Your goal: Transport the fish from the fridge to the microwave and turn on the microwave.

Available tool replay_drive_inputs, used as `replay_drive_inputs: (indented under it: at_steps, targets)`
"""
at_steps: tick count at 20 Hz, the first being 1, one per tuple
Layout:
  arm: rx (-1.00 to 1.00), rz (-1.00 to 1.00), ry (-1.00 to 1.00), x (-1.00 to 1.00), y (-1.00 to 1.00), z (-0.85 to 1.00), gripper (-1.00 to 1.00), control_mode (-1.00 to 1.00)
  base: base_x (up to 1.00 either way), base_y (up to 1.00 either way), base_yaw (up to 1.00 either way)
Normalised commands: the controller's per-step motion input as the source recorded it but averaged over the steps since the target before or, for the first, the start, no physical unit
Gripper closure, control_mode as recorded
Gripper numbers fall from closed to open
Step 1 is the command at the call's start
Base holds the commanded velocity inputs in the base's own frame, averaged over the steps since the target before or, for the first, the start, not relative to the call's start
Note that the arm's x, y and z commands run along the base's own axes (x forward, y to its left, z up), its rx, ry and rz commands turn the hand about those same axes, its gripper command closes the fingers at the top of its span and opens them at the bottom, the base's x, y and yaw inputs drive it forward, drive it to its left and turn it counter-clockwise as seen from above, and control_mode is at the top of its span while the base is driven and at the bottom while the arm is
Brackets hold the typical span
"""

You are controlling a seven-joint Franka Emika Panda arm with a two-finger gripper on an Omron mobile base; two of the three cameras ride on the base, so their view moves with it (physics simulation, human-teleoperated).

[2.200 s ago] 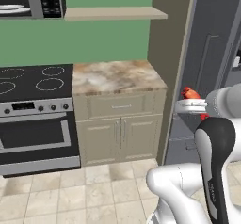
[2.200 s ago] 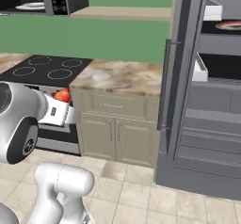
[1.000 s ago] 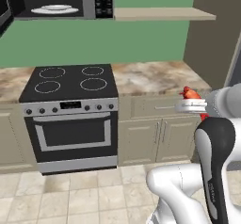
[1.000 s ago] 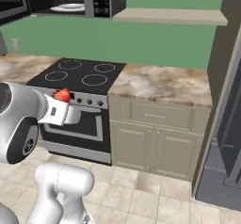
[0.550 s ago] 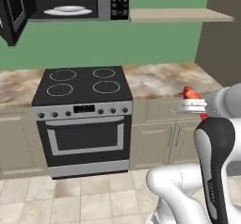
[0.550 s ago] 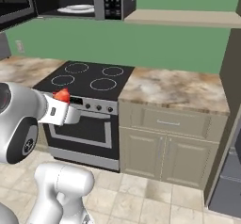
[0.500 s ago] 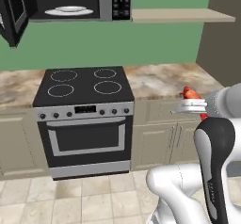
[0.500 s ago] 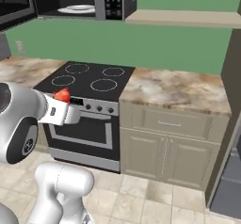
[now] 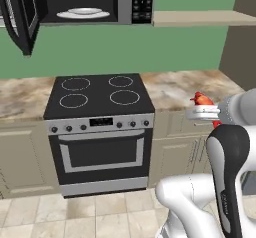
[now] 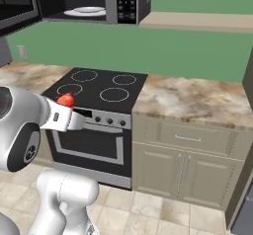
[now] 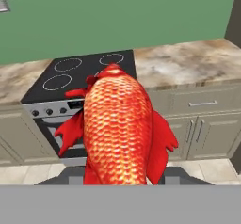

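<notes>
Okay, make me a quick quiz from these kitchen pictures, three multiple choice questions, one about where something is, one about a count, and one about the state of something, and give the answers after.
1. Where is the white plate?
A. On the stove
B. Inside the microwave
C. On the counter

2. How many burner rings does the stove top have?
A. Two
B. Six
C. Four

3. What state is the microwave door in?
A. Swung open
B. Shut
C. Taken off and lying on the floor

Answers:
1. B, the plate sits in the open cavity above the stove.
2. C, four pale rings show on the black top.
3. A, the door stands out to the left, leaving the cavity open, while the gripper holds the fish down at counter height.
</notes>
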Motion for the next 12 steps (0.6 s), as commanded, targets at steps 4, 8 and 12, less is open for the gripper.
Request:
replay_drive_inputs:
  at_steps: [4,8,12]
  targets:
    - [0.00,0.00,0.00,0.00,0.00,0.00,1.00,1.00,0.34,0.38,0.00]
    - [0.00,0.00,0.00,0.00,0.00,0.00,1.00,1.00,0.40,0.42,0.00]
    - [0.00,0.00,0.00,0.00,0.00,0.00,1.00,1.00,0.44,0.39,0.00]
